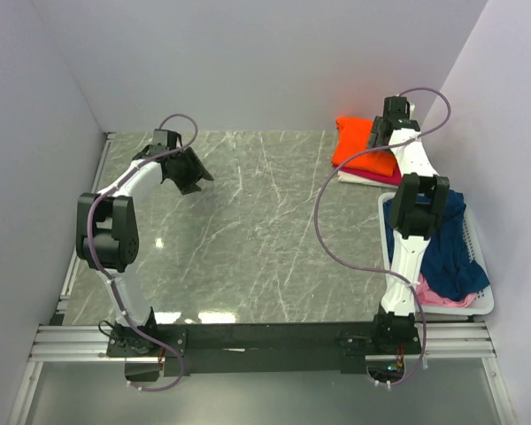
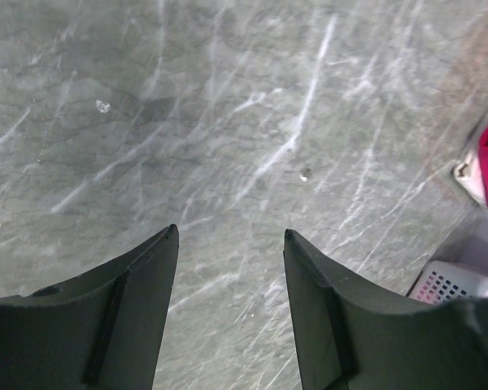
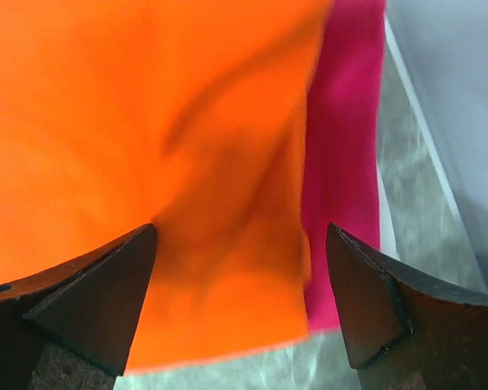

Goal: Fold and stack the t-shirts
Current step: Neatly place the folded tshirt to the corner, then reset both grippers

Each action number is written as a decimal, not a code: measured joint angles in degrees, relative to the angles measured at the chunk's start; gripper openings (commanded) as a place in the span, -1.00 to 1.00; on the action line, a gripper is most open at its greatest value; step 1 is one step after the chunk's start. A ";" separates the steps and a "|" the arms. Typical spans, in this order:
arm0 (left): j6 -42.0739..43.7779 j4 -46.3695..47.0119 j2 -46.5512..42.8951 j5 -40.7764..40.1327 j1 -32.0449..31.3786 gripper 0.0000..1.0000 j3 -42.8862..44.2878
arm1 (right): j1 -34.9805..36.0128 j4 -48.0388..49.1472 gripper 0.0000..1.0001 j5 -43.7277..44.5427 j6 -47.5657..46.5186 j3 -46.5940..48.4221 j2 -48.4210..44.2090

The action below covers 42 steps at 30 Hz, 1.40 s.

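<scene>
The orange t-shirt lay folded at the table's far right corner, on top of the magenta t-shirt, whose edge showed along its right side. I judged both to be light, limp cloth that would sag and unfold if lifted by one layer, so a fold edge or corner, pinching all layers together, seemed the best place to take hold. My right gripper hung just above the orange cloth with its jaws spread wide and nothing between them; whether the tips brushed the fabric I could not tell. My left gripper hovered over bare table, well apart from the stack, jaws partly parted and empty. A navy t-shirt and a pale pink t-shirt lay crumpled in the white basket at the right, not yet folded
</scene>
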 measured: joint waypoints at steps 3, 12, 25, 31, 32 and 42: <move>0.20 0.57 -2.43 -0.83 -0.24 0.20 -0.81 | 0.07 1.88 0.83 -0.04 0.63 -7.04 -4.85; 1.16 2.78 -10.23 -4.92 -1.38 0.20 -5.49 | 3.02 9.79 0.85 -0.50 1.46 -23.67 -27.80; 3.82 3.02 -26.99 -12.87 -6.51 0.22 -14.73 | 24.35 13.60 0.85 -5.49 6.99 -52.85 -46.05; 4.37 3.50 -36.72 -14.75 -6.93 0.29 -23.39 | 30.62 13.99 0.85 -4.98 11.26 -62.03 -51.34; 4.70 3.48 -38.32 -15.19 -6.93 0.30 -24.61 | 30.95 14.05 0.85 -4.94 11.98 -63.19 -52.30; 7.19 4.07 -46.53 -15.96 -6.97 0.37 -29.27 | 32.02 13.92 0.85 -2.23 16.68 -66.31 -60.70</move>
